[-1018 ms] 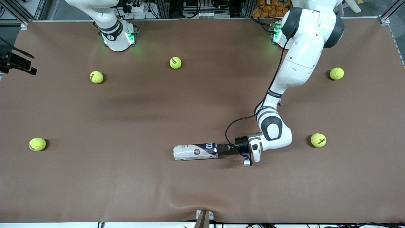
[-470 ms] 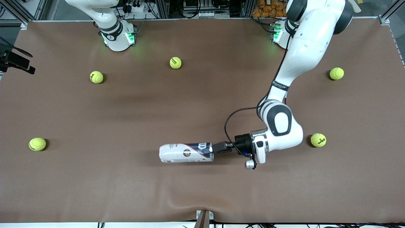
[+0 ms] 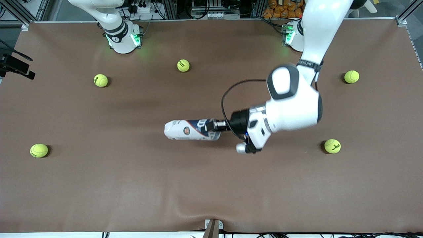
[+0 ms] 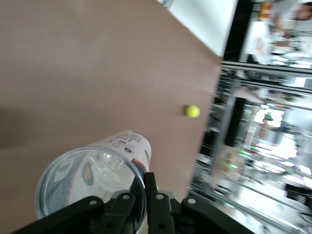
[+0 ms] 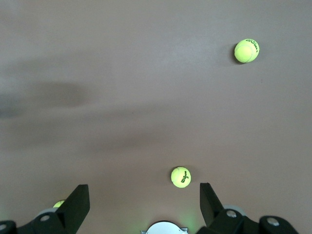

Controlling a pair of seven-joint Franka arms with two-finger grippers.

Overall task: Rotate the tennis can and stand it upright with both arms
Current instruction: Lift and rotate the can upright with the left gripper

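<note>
The tennis can [image 3: 190, 130] is a clear tube with a white and dark-blue label, held lying level in the air over the middle of the table. My left gripper [image 3: 213, 126] is shut on its open rim, one finger inside and one outside. In the left wrist view the can [image 4: 92, 175] shows mouth-on, with the fingers [image 4: 151, 195] pinching the silver rim. My right gripper [image 5: 141, 207] is open and empty, high over the table near its own base; its fingers show at the left edge of the front view. The right arm waits.
Several yellow-green tennis balls lie scattered: one [image 3: 183, 65] near the bases, one [image 3: 100, 80] beside it toward the right arm's end, one [image 3: 39, 150] farther out that way, and two [image 3: 351, 76] [image 3: 332, 146] at the left arm's end.
My left arm has lifted the can off the table and carried it toward the right arm's end and toward the bases. The can stays level. The right arm has not moved.
</note>
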